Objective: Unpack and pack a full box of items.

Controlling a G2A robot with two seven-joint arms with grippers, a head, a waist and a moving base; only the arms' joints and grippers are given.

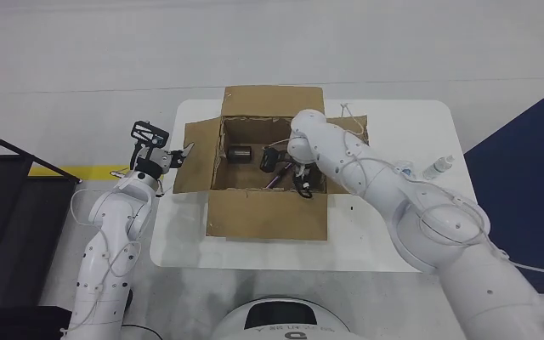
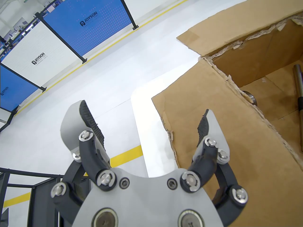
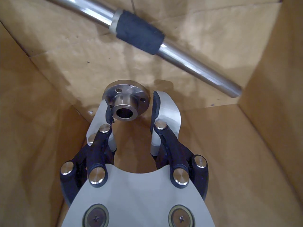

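Note:
An open cardboard box [image 1: 268,212] stands on the white table [image 1: 408,246]. My right gripper [image 3: 131,105] is deep inside it, open, with its fingers on either side of a small metal flange hub [image 3: 125,95] on the box floor; one pad touches the hub and the other stands apart. Just beyond the hub lies a steel rod [image 3: 203,72] with a black sleeve [image 3: 139,36]. From above, the right gripper [image 1: 276,166] sits in the right part of the box, apart from a dark cylinder [image 1: 240,154] at the left end. My left gripper [image 2: 144,109] is open and holds nothing, just outside the box's left flap [image 2: 213,131].
A small spray bottle [image 1: 438,167] lies on the table to the right of the box, with loose string [image 1: 347,111] near the back right flap. A black rack [image 1: 25,212] stands off the table's left side. Bare tabletop shows in front of the box.

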